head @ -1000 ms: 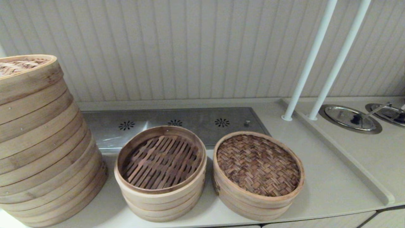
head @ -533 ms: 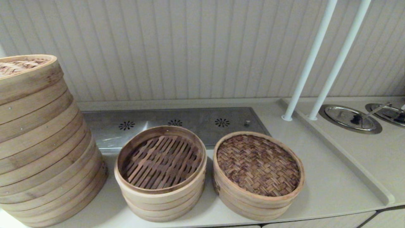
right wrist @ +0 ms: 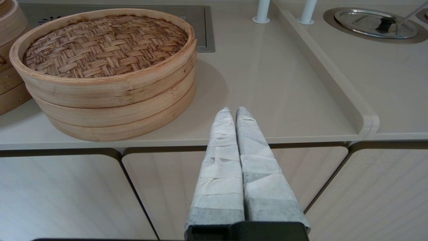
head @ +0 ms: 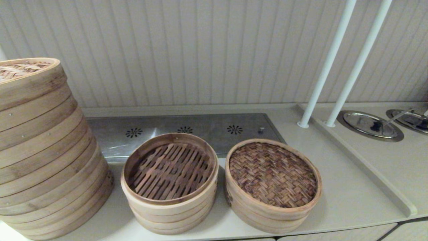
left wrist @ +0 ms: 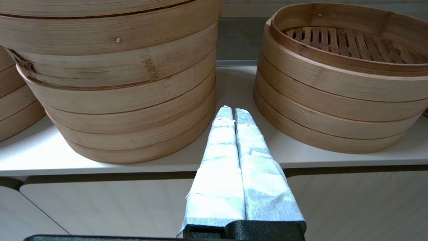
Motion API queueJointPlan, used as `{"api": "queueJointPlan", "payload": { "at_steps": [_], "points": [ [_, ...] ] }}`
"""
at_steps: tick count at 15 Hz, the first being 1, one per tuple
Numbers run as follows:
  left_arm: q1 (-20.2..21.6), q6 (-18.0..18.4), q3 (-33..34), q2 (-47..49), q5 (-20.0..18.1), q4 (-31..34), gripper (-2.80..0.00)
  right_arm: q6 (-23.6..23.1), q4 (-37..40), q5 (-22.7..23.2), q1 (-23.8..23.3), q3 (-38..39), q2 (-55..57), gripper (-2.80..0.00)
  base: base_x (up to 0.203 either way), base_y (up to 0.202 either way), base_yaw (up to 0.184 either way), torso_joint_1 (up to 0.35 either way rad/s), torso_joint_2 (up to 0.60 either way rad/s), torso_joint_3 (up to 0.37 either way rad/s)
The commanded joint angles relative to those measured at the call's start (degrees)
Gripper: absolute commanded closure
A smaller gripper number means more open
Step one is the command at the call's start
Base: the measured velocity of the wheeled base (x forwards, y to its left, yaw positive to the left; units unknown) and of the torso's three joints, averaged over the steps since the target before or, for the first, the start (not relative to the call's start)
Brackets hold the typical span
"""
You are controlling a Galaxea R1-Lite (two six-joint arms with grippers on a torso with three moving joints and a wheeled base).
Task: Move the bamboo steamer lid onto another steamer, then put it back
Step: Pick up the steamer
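Both tape-wrapped end effectors, left (left wrist: 234, 115) and right (right wrist: 233, 113), hang pressed together and empty off the pale surface's (head: 337, 197) front edge. The reddish-brown woven round bamboo steamer lid (head: 272, 173) sits on the right-hand stack; the open dark-slatted bamboo steamer (head: 170, 169) beside it waits. Nothing appears begun.
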Motion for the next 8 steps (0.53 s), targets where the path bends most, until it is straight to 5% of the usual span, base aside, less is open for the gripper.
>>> {"api": "queueJointPlan", "payload": {
  "at_steps": [1, 8],
  "points": [
    [0.0, 0.0, 0.0, 0.1, 0.0, 0.0, 0.00, 0.0, 0.0, 0.0, 0.0, 0.0, 0.1, 0.00, 0.000, 0.000, 0.000, 0.000, 0.00, 0.000],
    [0.0, 0.0, 0.0, 0.1, 0.0, 0.0, 0.00, -0.5, 0.6, -0.1, -0.1, -0.4, 0.1, 0.00, 0.000, 0.000, 0.000, 0.000, 0.00, 0.000]
  ]
}}
